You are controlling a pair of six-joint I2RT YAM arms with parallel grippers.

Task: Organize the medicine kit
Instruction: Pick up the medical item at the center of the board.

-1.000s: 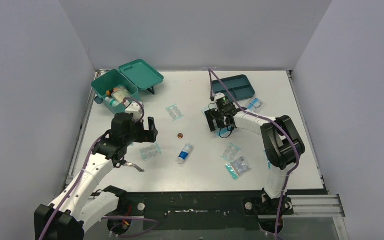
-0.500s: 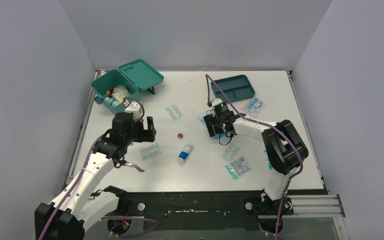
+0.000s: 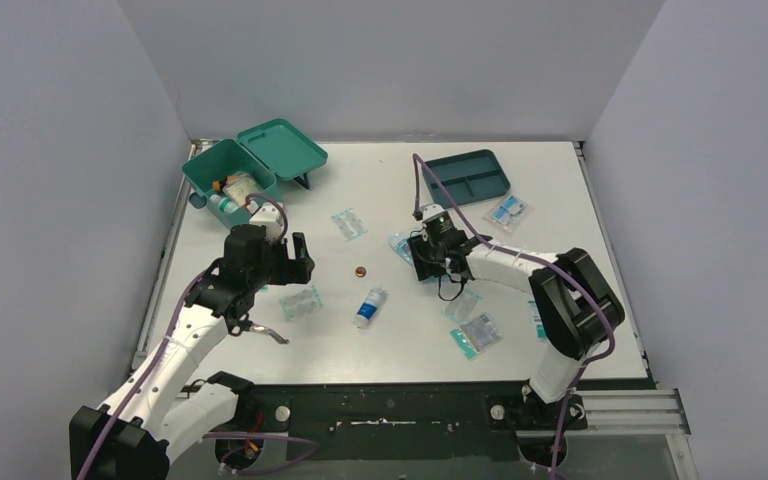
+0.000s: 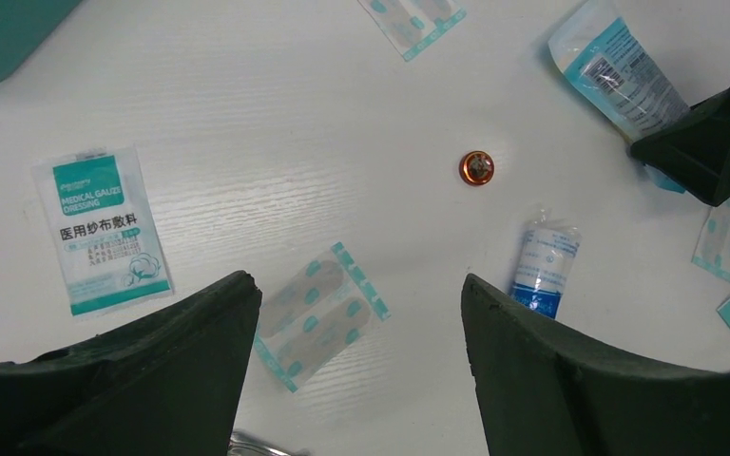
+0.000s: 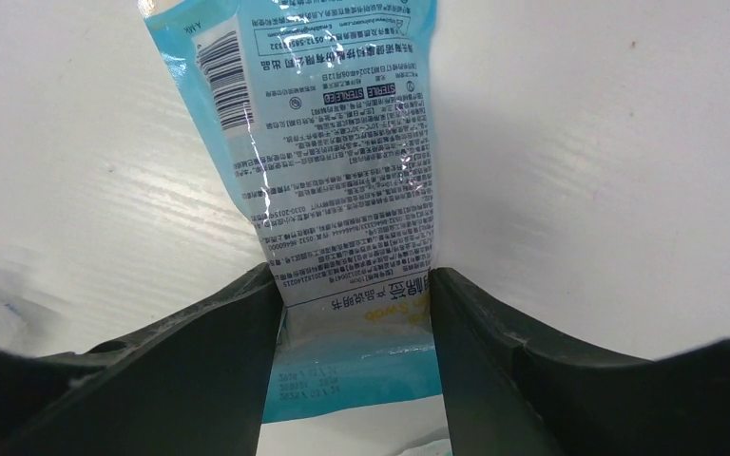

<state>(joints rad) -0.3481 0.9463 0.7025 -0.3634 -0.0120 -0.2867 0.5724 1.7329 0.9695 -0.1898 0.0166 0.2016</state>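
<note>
My left end effector point(image 4: 354, 280) has its jaws wide with nothing between them, hanging over a clear flat packet of teal-dotted plasters point(image 4: 318, 309) on the white bench point(image 3: 400, 190). My right end effector point(image 5: 356, 285) is narrow around a blue-and-white printed plastic pouch point(image 5: 342, 152) lying on the bench, fingers point(image 5: 200, 361) touching both long edges; can't tell how firm the pinch is. The medicine kit point(image 3: 253, 160), a teal-green rectangular plastic box, sits at the far-left corner with its hinged lid open and items inside, well apart from both end effectors.
</note>
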